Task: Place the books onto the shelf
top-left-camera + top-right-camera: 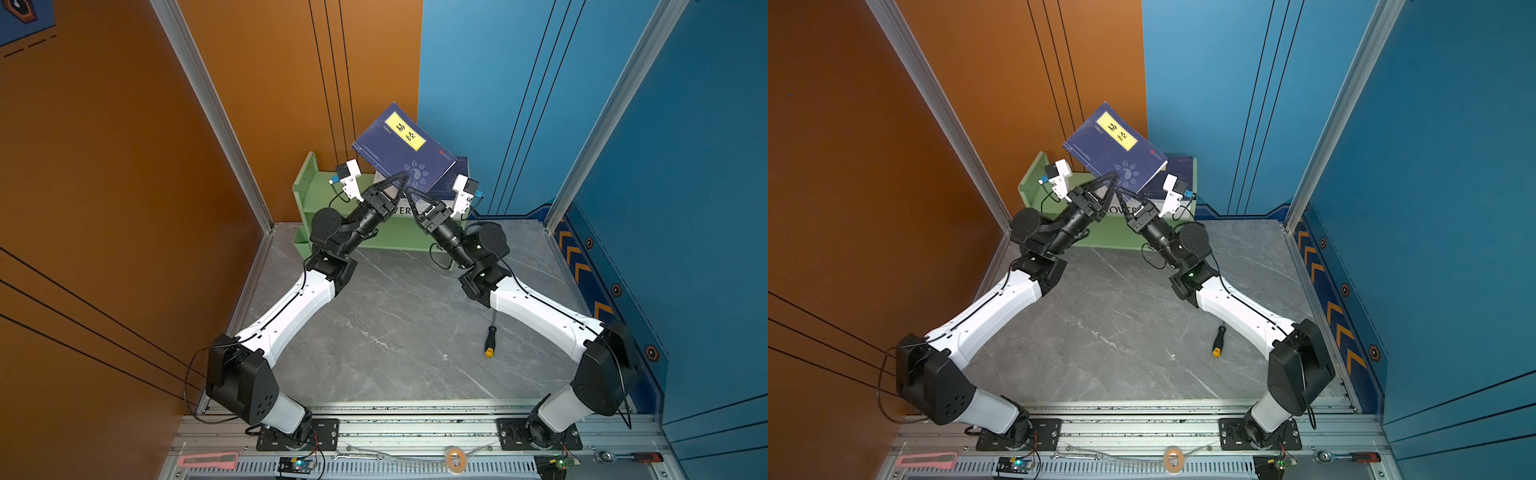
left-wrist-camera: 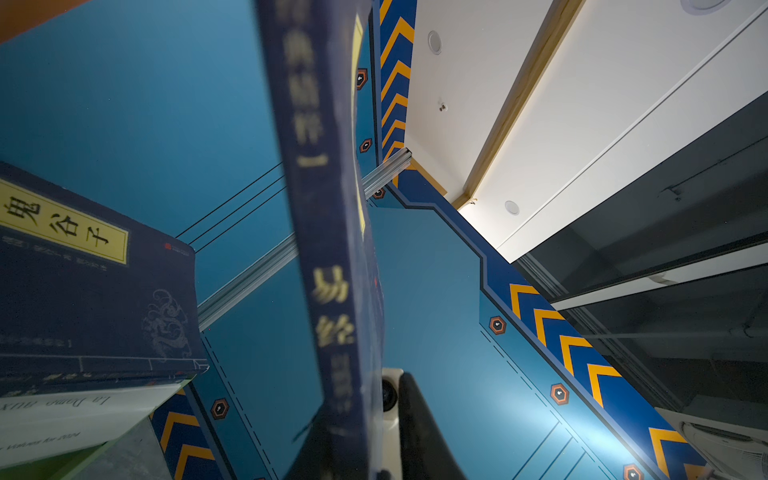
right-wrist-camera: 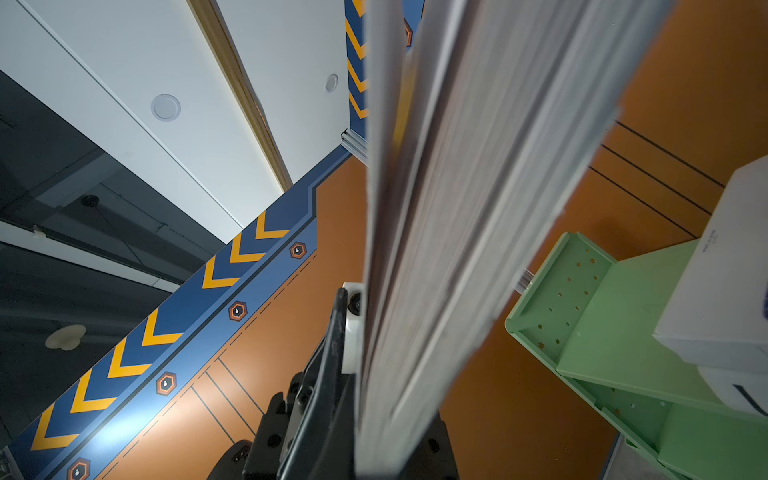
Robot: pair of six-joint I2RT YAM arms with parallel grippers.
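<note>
**A:** Right gripper, what state?

**B:** Its black fingers are pressed onto the page edge of a dark blue paperback book, at its lower corner. The left gripper straddles the same corner from the spine side. One finger shows a slim gap from the cover, so I cannot tell whether it grips.

**A:** Any writing?

**B:** The yellow cover label and the spine both read "易经". The book hangs tilted in the air above the pale green plastic shelf.

**A:** And on the shelf?

**B:** A second dark blue book, labelled "鬼谷子", lies flat on a white book marked "La Dame aux…".
</note>
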